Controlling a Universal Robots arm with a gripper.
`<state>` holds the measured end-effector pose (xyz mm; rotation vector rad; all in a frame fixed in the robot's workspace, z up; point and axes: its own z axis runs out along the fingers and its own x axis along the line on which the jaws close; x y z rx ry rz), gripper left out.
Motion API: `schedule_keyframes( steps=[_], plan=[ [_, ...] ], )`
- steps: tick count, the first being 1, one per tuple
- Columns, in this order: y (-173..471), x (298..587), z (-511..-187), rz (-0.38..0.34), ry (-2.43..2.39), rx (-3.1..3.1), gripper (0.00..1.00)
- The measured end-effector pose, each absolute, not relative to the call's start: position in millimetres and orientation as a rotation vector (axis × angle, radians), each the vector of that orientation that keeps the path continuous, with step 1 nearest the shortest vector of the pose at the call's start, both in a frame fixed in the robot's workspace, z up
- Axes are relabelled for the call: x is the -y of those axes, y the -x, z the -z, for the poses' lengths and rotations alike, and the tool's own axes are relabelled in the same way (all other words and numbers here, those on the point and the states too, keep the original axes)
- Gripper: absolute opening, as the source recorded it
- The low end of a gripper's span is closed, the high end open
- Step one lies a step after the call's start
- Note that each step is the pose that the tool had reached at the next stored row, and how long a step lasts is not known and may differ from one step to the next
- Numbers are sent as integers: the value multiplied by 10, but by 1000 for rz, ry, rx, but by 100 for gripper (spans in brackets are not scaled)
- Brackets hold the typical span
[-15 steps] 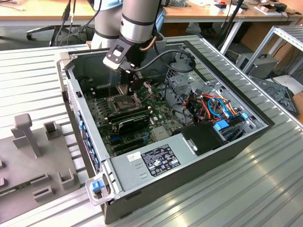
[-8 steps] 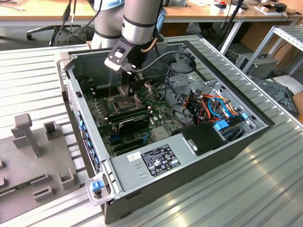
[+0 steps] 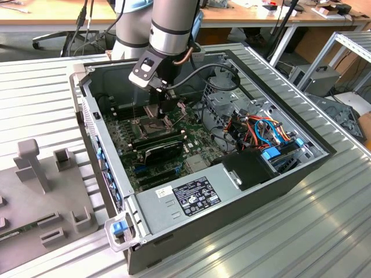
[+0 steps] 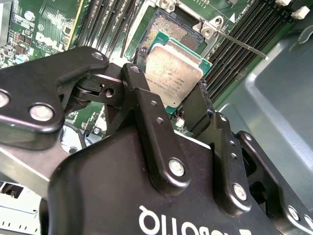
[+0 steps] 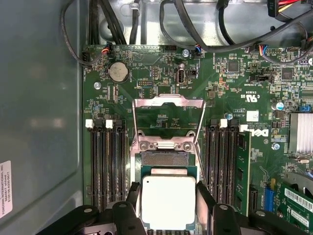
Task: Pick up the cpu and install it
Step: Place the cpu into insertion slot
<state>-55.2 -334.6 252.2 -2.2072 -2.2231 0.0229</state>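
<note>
Currently the tool (image 4: 168,81) is about half open around the cpu (image 4: 173,73). Its two black fingers (image 4: 142,98) are at opposite edges of the chip, whose dull grey face (ringed by a thin green border) is turned up toward the wrist.

Directly beneath the tool lies the open socket (image 5: 164,159) on the green motherboard (image 5: 146,78). The cpu covers the part of the socket nearest the tool, and the dark contact field shows bare just beyond the chip's far edge. Whether the chip touches the socket I cannot tell.

Further beyond the tool, the silver load plate (image 5: 168,101) stands raised, and a thin lever (image 4: 242,45) runs out past one finger. Long black memory slots (image 5: 105,166) flank the tool on both sides.

In the exterior view the tool (image 3: 159,107) reaches straight down from the arm into the open computer case (image 3: 191,231), which lies on a ribbed metal table (image 3: 40,87).
</note>
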Motion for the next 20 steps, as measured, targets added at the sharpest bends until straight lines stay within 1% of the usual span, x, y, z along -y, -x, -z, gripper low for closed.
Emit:
schedule_keyframes(
  steps=[20],
  plan=[
    [525,3345,-2521,-23,2207,2223,55]
  ],
)
